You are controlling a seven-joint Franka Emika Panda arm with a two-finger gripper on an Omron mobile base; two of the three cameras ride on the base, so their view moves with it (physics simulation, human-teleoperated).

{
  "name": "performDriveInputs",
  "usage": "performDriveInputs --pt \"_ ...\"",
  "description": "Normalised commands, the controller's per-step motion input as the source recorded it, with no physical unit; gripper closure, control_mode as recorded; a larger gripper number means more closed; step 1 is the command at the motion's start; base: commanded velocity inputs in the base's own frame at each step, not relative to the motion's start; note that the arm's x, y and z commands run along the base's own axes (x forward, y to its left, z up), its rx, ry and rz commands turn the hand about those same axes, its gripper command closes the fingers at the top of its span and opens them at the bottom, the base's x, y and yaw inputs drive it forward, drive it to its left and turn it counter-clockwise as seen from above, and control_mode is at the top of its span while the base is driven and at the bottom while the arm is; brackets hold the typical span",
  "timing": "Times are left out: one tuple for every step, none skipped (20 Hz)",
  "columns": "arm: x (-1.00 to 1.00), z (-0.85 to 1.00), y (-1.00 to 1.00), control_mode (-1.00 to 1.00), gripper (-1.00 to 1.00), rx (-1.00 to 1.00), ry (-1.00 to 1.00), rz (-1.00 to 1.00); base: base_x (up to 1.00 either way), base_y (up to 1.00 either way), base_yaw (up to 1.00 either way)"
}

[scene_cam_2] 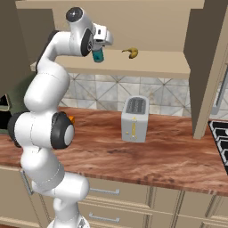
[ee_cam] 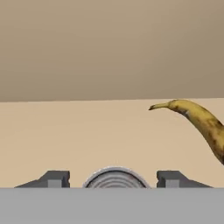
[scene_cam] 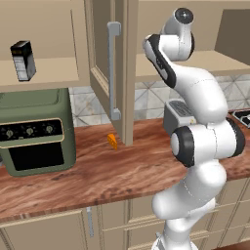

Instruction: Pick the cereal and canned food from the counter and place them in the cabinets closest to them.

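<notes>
Landmark: we place everything against the counter (scene_cam_2: 169,156), the long reddish-brown wood-grain top over beige drawers.
Toaster (scene_cam_2: 135,118): we see it standing on the counter, silver, near the tiled back wall.
Orange wedge (scene_cam: 113,141): it lies on the counter, just beside the edge of an open cabinet door (scene_cam: 113,73) with a long grey bar handle.
Oven (scene_cam: 34,132): a green countertop oven sits on the counter at its left end.
Gripper (scene_cam_2: 98,55): we see it raised well above the counter at the front edge of the open cabinets (scene_cam_2: 147,67), its two fingers open around the canned food.
Canned food (scene_cam_2: 98,55): a small teal-blue cylinder; in the hand view its ringed grey top (ee_cam: 114,178) shows between the fingertips (ee_cam: 54,179). We find it standing on the pale shelf, not resting on the counter.
Banana (ee_cam: 199,122): yellow with brown spots, it lies on the same shelf, beyond the can and to its right.
Cereal (scene_cam: 23,60): a small black box with a white side panel, upright on the shelf above the oven, far above the counter.
</notes>
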Motion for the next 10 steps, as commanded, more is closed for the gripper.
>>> performDriveInputs --pt "0.12 0.07 0.0 -1.0 -1.0 0.01 -0.01 0.0 0.0 0.0 0.0" --pt "0.0 0.07 0.0 -1.0 -1.0 0.0 0.0 0.0 0.0 0.0 0.0" --pt "-0.05 0.05 0.0 -1.0 -1.0 0.0 0.0 0.0 0.0 0.0 0.0" --pt "-0.14 0.0 0.0 -1.0 -1.0 0.0 0.0 0.0 0.0 0.0 0.0" --pt "-0.24 0.0 0.0 -1.0 -1.0 0.0 0.0 0.0 0.0 0.0 0.0" --pt "-0.41 0.0 0.0 -1.0 -1.0 0.0 0.0 0.0 0.0 0.0 0.0" --pt "-0.61 -0.01 0.0 -1.0 -1.0 0.0 0.0 0.0 0.0 0.0 0.0" --pt "-0.78 -0.07 0.01 -1.0 -1.0 0.0 0.0 0.01 0.0 0.0 0.0" --pt "-0.91 -0.13 0.03 -1.0 -1.0 0.0 0.0 0.02 0.0 0.0 0.0" --pt "-1.0 -0.18 0.06 -1.0 -1.0 -0.02 -0.02 0.03 0.0 0.0 0.0"
